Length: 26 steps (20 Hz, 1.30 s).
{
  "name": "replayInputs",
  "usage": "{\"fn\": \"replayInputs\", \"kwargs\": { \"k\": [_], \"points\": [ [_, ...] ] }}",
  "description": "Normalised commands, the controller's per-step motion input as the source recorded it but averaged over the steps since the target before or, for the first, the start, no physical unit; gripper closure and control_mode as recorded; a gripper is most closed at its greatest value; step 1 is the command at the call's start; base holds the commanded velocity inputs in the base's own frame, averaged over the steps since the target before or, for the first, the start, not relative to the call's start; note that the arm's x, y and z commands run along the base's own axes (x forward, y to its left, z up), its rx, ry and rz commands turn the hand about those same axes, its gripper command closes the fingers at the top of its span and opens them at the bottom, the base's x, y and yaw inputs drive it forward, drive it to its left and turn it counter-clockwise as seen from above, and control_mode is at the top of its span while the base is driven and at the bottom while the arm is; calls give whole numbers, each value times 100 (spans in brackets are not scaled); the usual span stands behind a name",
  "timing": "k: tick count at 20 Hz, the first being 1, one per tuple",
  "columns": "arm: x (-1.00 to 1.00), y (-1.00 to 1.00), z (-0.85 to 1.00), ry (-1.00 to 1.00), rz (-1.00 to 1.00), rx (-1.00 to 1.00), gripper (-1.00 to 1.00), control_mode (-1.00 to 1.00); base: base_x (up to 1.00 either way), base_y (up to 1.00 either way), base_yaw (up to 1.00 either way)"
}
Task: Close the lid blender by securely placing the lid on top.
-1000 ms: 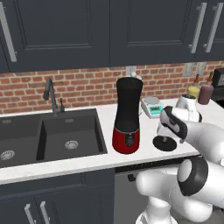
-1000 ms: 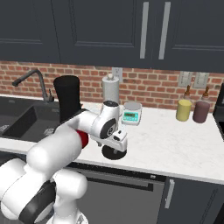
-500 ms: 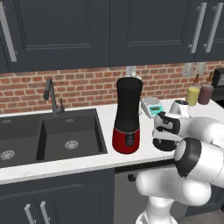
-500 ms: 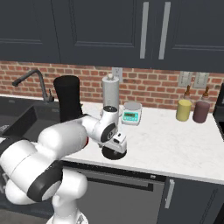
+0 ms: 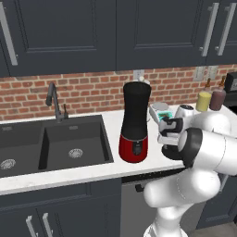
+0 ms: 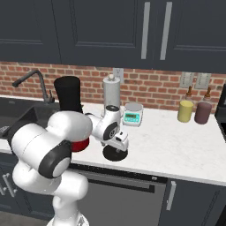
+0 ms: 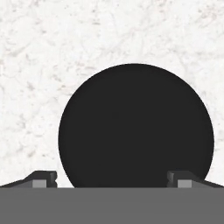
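My hand (image 7: 112,179) hangs right over the small flat round black lid (image 7: 136,126), pointing straight down at it, fingers spread wide, one over the disc and the other off its left edge, and gripping nothing. The lid lies flat on the white marbled counter (image 7: 52,52), broad face up; being round, it has no long axis to line up with, so any wrist angle should do. It sits near the front edge, just right of the tall black blender jar on its glossy red base (image 5: 134,121), which stands upright with its mouth open, waiting. I judge this hover sets up a straight drop onto the lid.
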Motion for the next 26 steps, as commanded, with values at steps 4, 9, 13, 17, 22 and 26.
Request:
{"fn": "replayInputs", "kwargs": {
  "k": [4, 9, 13, 17, 22, 26],
  "points": [
    [10, -12, -28, 0, 0, 0, -100, -100, 0, 0, 0],
    [2, -10, -35, 0, 0, 0, -100, -100, 0, 0, 0],
    [13, -3, -31, 0, 0, 0, -100, -100, 0, 0, 0],
    [10, 0, -29, 0, 0, 0, -100, -100, 0, 0, 0],
    [0, 1, -35, 0, 0, -1, 100, -100, 0, 0, 0],
    [1, 15, -21, -1, 0, -1, 100, -100, 0, 0, 0]
  ]
}}
